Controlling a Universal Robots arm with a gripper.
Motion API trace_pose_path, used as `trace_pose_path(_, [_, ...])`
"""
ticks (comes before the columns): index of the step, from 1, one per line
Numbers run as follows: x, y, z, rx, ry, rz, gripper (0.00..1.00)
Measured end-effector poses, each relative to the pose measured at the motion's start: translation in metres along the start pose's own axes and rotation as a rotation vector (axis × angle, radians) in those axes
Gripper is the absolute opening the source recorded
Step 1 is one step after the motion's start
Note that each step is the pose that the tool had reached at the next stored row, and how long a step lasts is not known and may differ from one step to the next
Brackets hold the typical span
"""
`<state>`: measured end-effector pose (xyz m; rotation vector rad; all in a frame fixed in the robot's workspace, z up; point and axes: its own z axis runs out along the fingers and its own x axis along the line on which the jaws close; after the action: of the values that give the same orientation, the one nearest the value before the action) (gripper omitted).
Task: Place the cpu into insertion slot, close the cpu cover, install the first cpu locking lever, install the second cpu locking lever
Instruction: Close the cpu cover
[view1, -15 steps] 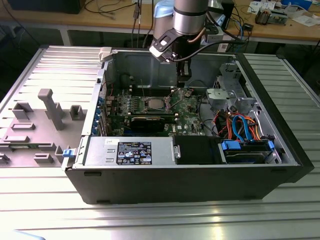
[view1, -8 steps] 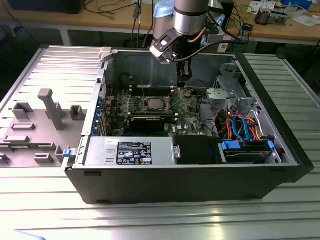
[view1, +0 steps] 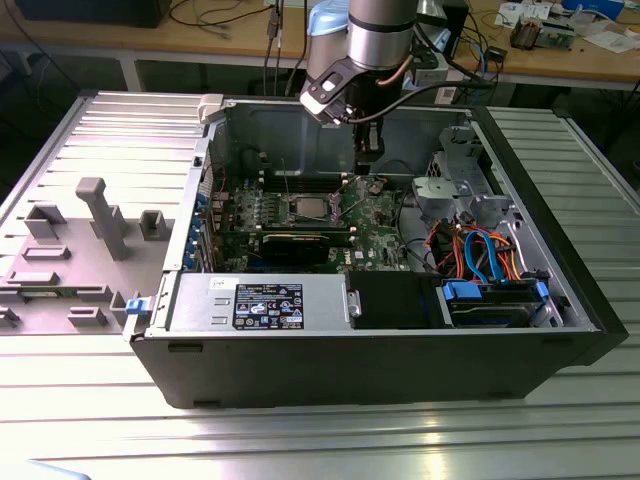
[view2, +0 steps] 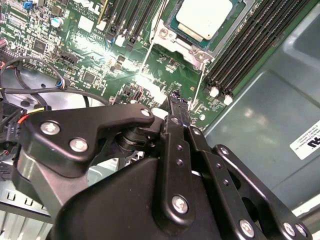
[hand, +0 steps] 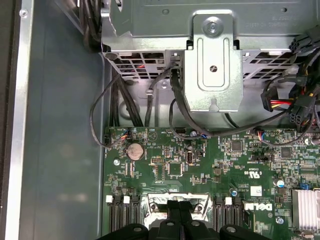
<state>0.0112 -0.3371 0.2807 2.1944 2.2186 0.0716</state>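
We see a ribbed, silvery metal bench (view1: 300, 445). On it an open black computer case (view1: 380, 375) lies on its side, its interior facing up. Just beside the case, toward the exterior view's left, a smooth grey panel (view1: 130, 130) lies flat, with grey plastic blocks (view1: 100, 215) standing on it.
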Motion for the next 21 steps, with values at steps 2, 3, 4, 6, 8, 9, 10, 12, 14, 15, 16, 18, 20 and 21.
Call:
trace_pose_path(2, [-0.0001,0.0055,0.0005,0.0001,-0.0001,0.0,0.11])
trace_pose_path(3, [-0.0001,0.0081,0.0013,0.0001,0.0001,0.0,0.11])
trace_pose_path(4, [-0.0001,0.0102,0.0019,0.0002,0.0,0.0,0.11])
trace_pose_path(6, [-0.0002,0.0141,0.0039,0.0005,-0.0001,0.0,0.11])
trace_pose_path(8, [-0.0004,0.0194,0.0077,0.0017,-0.0001,0.0,0.11])
trace_pose_path(9, [-0.0004,0.0216,0.0096,0.0023,-0.0002,0.0,0.11])
trace_pose_path(10, [-0.0005,0.0231,0.0111,0.0027,-0.0001,0.0,0.11])
trace_pose_path(12, [-0.0006,0.0282,0.0161,0.0051,0.0,0.0,0.11])
trace_pose_path(14, [-0.0007,0.0292,0.0188,0.0062,-0.0001,0.0,0.11])
trace_pose_path(15, [-0.0007,0.0292,0.0188,0.0063,-0.0003,0.0,0.11])
trace_pose_path(16, [-0.0007,0.0292,0.0188,0.0064,-0.0004,0.0,0.11])
trace_pose_path(18, [-0.0007,0.0292,0.0196,0.0063,-0.0001,0.0,0.11])
trace_pose_path(20, [-0.0007,0.0292,0.0197,0.0063,-0.0001,0.0,0.11])
trace_pose_path(21, [-0.0007,0.0292,0.0197,0.0063,-0.0001,0.0,0.11])
